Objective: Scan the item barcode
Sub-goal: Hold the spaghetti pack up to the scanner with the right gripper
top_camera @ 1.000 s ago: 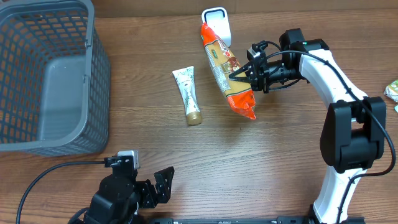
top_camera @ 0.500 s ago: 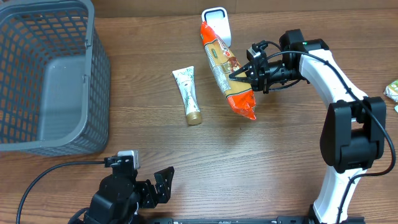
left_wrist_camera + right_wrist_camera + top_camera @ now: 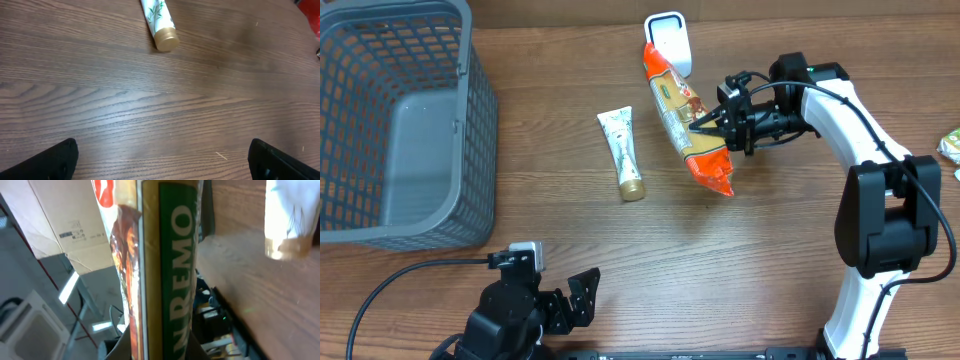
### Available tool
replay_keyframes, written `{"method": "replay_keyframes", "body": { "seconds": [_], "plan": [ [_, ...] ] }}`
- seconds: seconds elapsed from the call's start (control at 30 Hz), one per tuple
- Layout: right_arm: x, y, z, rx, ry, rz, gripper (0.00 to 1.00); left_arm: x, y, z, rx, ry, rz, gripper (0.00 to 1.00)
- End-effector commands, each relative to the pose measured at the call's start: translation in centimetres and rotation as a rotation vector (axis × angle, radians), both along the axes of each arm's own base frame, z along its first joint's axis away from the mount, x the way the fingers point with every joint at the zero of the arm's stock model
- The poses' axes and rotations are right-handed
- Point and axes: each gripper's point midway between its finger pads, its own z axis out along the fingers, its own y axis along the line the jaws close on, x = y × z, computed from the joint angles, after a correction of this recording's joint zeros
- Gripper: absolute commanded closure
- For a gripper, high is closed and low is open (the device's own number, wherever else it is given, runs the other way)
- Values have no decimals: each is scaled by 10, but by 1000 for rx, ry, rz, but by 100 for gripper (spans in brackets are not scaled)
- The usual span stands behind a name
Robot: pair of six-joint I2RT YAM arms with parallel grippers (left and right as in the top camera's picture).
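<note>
right hand (image 3: 707,124): pinching the side edge of the snack bag (image 3: 678,105) | bag: lifted off the surface (image 3: 770,260), top end by the white scanner (image 3: 668,35) | left hand (image 3: 575,298): spread, idle | risk: the thin edge pinch lets the bag sag or twist, so its barcode may miss the scanner

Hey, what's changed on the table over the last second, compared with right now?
Almost nothing. The right gripper, shut on the snack packet, has edged it very slightly toward the near side of the table, a barely visible shift. Nothing was taken hold of or let go. The tube, the basket, the white device and the open left gripper stayed where they were.
</note>
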Motion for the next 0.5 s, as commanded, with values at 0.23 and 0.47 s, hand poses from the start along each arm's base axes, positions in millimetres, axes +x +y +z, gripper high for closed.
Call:
{"method": "replay_keyframes", "body": {
  "seconds": [0.23, 0.47],
  "plan": [
    [-16, 1, 46, 105, 172, -14, 96, -1, -1, 0, -7, 1, -2, 0],
    [-24, 0, 49, 87, 295, -22, 96, -1, -1, 0, -7, 1, -2, 1]
  ]
}}
